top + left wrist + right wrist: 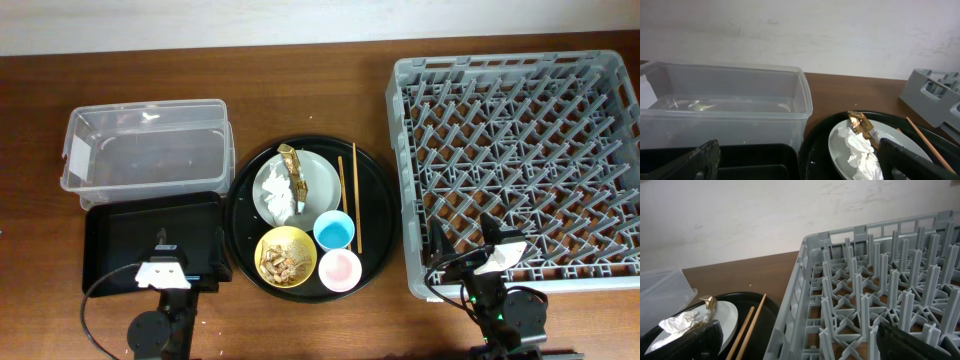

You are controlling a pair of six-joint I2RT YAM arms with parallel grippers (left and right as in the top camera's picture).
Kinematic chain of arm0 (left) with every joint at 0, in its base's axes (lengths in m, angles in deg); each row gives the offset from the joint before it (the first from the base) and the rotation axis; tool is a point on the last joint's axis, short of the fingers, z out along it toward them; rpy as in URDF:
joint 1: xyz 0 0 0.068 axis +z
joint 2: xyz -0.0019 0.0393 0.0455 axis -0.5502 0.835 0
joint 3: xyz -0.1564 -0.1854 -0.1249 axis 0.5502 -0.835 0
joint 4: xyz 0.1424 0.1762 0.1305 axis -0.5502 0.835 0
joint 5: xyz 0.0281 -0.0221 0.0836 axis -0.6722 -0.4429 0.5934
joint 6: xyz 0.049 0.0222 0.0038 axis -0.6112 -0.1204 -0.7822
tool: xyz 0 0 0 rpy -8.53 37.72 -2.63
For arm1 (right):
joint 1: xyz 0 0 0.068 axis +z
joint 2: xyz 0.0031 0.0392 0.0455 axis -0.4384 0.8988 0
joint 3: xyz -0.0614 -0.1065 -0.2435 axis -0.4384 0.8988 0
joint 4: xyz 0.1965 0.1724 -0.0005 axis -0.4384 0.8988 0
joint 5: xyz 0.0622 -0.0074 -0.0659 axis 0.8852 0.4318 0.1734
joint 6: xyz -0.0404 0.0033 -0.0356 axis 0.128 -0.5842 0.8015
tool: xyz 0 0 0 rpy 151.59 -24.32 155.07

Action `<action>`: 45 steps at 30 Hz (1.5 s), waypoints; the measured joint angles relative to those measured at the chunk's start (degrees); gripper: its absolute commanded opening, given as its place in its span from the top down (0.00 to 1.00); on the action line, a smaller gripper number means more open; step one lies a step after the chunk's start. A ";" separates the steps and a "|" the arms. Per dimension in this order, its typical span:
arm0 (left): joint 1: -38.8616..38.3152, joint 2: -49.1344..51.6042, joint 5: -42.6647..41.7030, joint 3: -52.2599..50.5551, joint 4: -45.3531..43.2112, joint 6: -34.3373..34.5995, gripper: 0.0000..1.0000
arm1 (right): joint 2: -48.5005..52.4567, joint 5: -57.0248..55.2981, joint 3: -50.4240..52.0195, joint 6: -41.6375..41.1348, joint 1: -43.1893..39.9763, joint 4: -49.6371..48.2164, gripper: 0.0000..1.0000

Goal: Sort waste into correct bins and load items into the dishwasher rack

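Two arms are seen at the near table edge, one on each side of the round black tray (375,215). The left gripper (163,268) is held low to the near left of that tray, above the near edge of the shallow black tray (120,235). Its fingers (705,159) are spread wide with nothing between them. The right gripper (495,255) is poised to the right of the round tray, over the near left corner of the dishwasher rack (400,180). Its fingers (707,339) are likewise parted and empty.

On the round tray, the plate (320,178) is set at the far side, with the crumpled tissue (280,195) and the wrapper strip (290,163) lying on it. The chopsticks (355,195) are laid along the right side. The clear tub (70,150) is placed to the far left of the tray.

Only the overhead view shows the yellow bowl (290,238) with food scraps (283,264) at the tray's near side, the blue cup (333,231) and the pink cup (340,270). From the left wrist, the tub's wall is seen close up. The rack's upright pegs are shown side-on from the right wrist.
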 measured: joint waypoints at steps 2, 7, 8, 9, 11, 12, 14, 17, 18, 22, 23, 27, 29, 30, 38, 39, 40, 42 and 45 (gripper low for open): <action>0.00 0.00 0.13 0.00 0.02 0.00 0.01 | 0.00 0.00 0.00 0.02 0.00 0.00 0.01; 0.00 0.00 0.11 0.00 0.02 0.00 0.01 | 0.00 0.00 0.00 0.00 0.00 0.00 0.01; 0.00 0.00 -0.07 0.00 0.00 0.00 0.01 | 0.00 0.00 0.00 0.04 0.00 0.00 0.01; 0.00 0.00 -0.59 0.00 -0.04 0.00 0.01 | 0.00 0.07 0.00 0.02 0.00 0.00 0.01; 0.00 0.00 -2.38 -0.02 -0.87 0.00 0.01 | 0.00 1.75 0.00 0.00 0.00 0.00 0.02; 0.00 0.00 -3.69 -0.02 -2.43 -0.02 0.01 | 0.00 3.02 -0.11 0.00 0.00 0.31 0.02; 0.00 0.00 -5.38 0.63 -2.16 0.02 0.01 | 0.04 5.27 -2.10 0.02 0.00 4.35 0.02; 0.00 1.77 -6.78 7.37 4.44 0.04 0.01 | 1.29 7.17 -9.97 0.09 0.00 14.56 0.02; 0.00 3.15 -6.99 10.60 7.82 0.02 0.01 | 2.21 7.48 -13.66 0.17 0.00 18.05 0.02; 0.00 19.17 -7.69 30.36 27.58 0.22 0.01 | 16.15 7.78 -35.69 0.26 0.00 37.75 0.01; 0.00 25.88 -7.80 37.20 31.61 0.22 0.01 | 22.03 7.80 -41.48 0.48 0.00 42.38 0.01; 0.04 43.30 -12.37 57.90 42.07 0.24 0.01 | 42.40 8.02 -60.33 1.51 -0.04 57.05 0.01; 0.07 48.50 -19.78 65.02 40.52 0.28 0.01 | 50.64 10.88 -67.01 1.53 -0.04 61.55 0.01; 0.07 49.22 -22.23 65.85 39.95 0.28 0.01 | 53.11 12.68 -68.48 1.53 -0.04 63.21 0.01; -14.71 59.89 -25.79 66.55 49.20 0.39 0.16 | 58.95 19.76 -69.75 1.75 -0.04 61.66 0.04; -16.52 61.22 -24.90 66.58 49.86 0.59 0.20 | 58.10 19.98 -69.75 1.73 -0.04 60.85 0.04; -18.25 62.86 -24.04 66.58 50.75 0.74 0.22 | 57.53 20.00 -69.77 1.75 -0.04 60.37 0.04; -24.83 67.28 -18.32 66.90 53.27 1.07 0.28 | 55.93 20.15 -69.83 1.75 -0.04 59.25 0.04; -36.44 80.19 -6.78 66.79 50.05 3.93 0.42 | 54.71 20.39 -69.90 1.75 -0.04 59.28 0.04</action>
